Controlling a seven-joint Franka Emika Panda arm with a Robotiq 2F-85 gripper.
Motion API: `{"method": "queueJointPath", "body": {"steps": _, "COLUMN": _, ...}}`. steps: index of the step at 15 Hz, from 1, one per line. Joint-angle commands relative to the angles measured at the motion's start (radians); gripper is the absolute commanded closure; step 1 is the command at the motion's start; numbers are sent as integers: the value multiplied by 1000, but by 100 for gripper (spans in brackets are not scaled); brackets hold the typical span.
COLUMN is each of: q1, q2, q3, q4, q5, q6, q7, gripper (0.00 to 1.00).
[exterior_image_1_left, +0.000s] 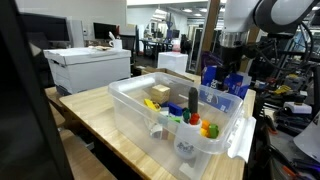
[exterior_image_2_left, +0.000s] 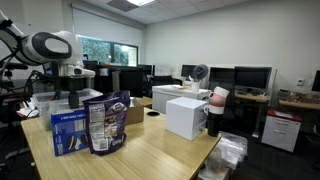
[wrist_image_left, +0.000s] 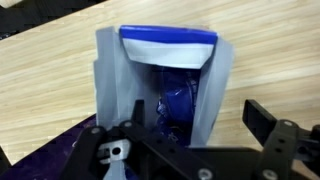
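- While your gripper (wrist_image_left: 176, 128) hangs over the wooden table (wrist_image_left: 40, 70), its black metal fingers (wrist_image_left: 262, 122) stand wide apart and clasp nothing.
- Right under it in the wrist view you have the blue carton (wrist_image_left: 165, 70). It is a tall, boxy pack with pale grey side walls, a blue-and-white band along its top edge and something glossy dark blue showing in the middle.
- In an exterior view the blue carton (exterior_image_2_left: 68, 132) stands upright near the table's end, just below the gripper (exterior_image_2_left: 72, 98), and you cannot tell whether the two touch.
- Just beside the carton stands a snack bag (exterior_image_2_left: 108, 122), crinkly and shiny, with a dark printed front. Its purple edge shows at the lower left of the wrist view.
- The table (exterior_image_2_left: 155, 155) is pale wood with straight plank grain.
- Nearer the camera in an exterior view sits a clear bin (exterior_image_1_left: 128, 100) of thin see-through plastic with rounded corners, holding small coloured pieces.
- A white box (exterior_image_2_left: 185, 115), plain and square-edged, stands well apart from the carton.
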Motion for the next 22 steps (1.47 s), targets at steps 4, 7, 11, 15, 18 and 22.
{"method": "queueJointPath", "body": {"steps": 4, "q1": 2, "q2": 10, "q3": -38, "q4": -31, "q5": 98, "q6": 78, "q7": -61, "gripper": 0}}
{"method": "queueJointPath", "body": {"steps": 7, "q1": 6, "q2": 11, "q3": -48, "q4": -32, "q5": 132, "q6": 88, "q7": -82, "gripper": 0}}
{"method": "queueJointPath", "body": {"steps": 11, "q1": 11, "q2": 16, "q3": -58, "q4": -34, "q5": 180, "q6": 97, "q7": -119, "gripper": 0}}
{"method": "queueJointPath", "body": {"steps": 15, "q1": 20, "q2": 25, "q3": -62, "q4": -32, "q5": 223, "q6": 96, "q7": -155, "gripper": 0}}
{"method": "queueJointPath", "body": {"steps": 18, "q1": 28, "q2": 31, "q3": -65, "q4": -32, "q5": 244, "q6": 96, "q7": -172, "gripper": 0}}
{"method": "queueJointPath", "body": {"steps": 22, "q1": 35, "q2": 42, "q3": -66, "q4": -31, "q5": 266, "q6": 95, "q7": -190, "gripper": 0}}
